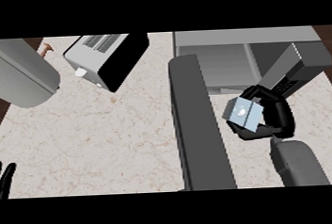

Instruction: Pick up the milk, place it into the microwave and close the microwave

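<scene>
Milk [241, 111] is up off the counter [107, 144] right now, wrapped in the right hand [269, 116], fingers curled round the carton, just in front of the microwave [226, 66] opening near the counter's far right corner. Microwave door [197, 126] is swung wide open and sticks out toward the near edge, just left of the carton.

What I'd worry about: that door sits really close to the hand, so swinging in at an angle could clip the door edge or the cavity frame and twist the carton in the grip. Letting go before the base is flat on the cavity floor could tip it, I reckon. And if it ends up near the lip, the door might bump it when closing.

Left hand [2, 180] is just resting at the near left corner, fingers straight and spread. Toaster [104, 57] at the far edge is well out of the way.
</scene>
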`<action>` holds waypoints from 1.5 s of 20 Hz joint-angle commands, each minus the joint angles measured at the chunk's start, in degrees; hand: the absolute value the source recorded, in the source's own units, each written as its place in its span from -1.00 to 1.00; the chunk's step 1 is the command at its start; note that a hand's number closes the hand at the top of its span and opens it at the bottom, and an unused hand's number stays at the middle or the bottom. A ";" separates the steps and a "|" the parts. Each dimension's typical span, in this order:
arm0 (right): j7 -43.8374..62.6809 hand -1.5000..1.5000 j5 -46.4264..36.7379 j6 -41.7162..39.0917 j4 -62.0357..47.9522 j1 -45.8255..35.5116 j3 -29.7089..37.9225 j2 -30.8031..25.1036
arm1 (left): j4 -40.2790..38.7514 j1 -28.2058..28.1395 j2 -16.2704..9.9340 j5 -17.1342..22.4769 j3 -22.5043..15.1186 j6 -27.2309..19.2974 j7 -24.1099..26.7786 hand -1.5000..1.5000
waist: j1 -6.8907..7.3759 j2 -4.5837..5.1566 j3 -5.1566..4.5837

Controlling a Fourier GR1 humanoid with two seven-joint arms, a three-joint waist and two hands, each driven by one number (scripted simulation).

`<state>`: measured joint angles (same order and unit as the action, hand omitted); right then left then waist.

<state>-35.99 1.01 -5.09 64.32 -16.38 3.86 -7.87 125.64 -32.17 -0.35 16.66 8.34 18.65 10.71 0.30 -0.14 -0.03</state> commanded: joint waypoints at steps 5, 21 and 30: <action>7.74 1.00 -2.71 5.51 -10.75 -17.24 2.25 -0.17 | -3.45 3.98 -2.32 1.41 3.30 0.73 -0.63 -1.00 | 0.73 0.38 0.05; -6.45 1.00 -6.00 10.18 -47.47 -39.14 8.80 -4.18 | -3.96 6.11 -4.80 6.35 6.38 4.78 -1.41 -1.00 | 4.47 1.88 0.15; -6.13 1.00 -10.05 20.12 -53.19 -45.88 7.46 -3.32 | -5.56 11.06 -2.59 1.93 1.26 2.68 -2.91 -1.00 | 5.67 2.87 0.21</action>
<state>-42.19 -8.02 11.37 13.54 -60.16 11.25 -11.24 120.49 -23.05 -3.49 19.79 11.18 21.91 8.31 5.33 2.22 0.21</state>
